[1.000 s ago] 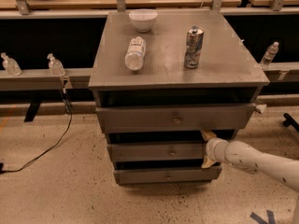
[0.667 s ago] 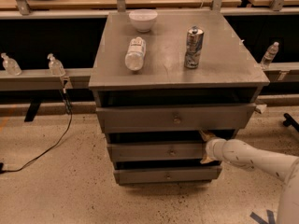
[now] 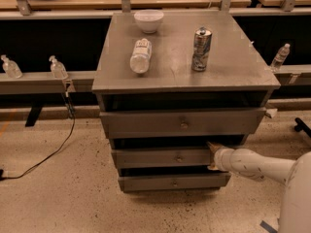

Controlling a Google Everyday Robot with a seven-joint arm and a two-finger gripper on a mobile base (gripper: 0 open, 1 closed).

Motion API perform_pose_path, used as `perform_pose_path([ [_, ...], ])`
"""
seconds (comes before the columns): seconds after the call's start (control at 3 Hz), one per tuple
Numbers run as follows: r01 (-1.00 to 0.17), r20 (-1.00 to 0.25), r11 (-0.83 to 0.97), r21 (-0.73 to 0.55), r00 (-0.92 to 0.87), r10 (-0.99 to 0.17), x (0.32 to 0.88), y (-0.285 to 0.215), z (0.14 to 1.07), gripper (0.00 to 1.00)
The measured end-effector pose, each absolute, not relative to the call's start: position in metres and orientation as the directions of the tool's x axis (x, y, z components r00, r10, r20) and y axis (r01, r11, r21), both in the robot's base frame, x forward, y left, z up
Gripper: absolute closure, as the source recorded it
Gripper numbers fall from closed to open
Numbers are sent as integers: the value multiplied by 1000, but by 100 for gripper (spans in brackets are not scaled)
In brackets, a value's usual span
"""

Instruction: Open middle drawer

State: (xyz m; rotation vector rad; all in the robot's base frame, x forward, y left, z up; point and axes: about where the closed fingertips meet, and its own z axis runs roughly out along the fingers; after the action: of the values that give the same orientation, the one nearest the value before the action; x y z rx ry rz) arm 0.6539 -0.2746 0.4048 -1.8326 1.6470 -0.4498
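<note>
Sheet metal, grey and matte, is forming the whole cabinet [image 3: 238, 62]. The middle drawer [image 3: 160, 158] is sitting second down the cabinet's face, between the taller top drawer [image 3: 146, 123] and the narrow bottom drawer [image 3: 146, 182]. Its flat, hard-edged front is probably sliding stiffly on runners rather than flexing, and is likely feeling slick. A small round knob [image 3: 179, 158] is sitting at the centre of that front and offering little to pinch, so the edges are looking like the firmer hold. The gripper [image 3: 212, 156] is resting at the right end of this front, near the cabinet's right side. Its pale fingers [image 3: 210, 145] are standing apart, one by the upper edge and one by the lower.
</note>
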Motion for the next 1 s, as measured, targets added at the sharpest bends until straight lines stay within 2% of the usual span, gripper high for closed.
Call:
perform_pose_path([
  [1.0, -847, -195, -29, -532, 155, -968, 591, -259, 405, 39],
])
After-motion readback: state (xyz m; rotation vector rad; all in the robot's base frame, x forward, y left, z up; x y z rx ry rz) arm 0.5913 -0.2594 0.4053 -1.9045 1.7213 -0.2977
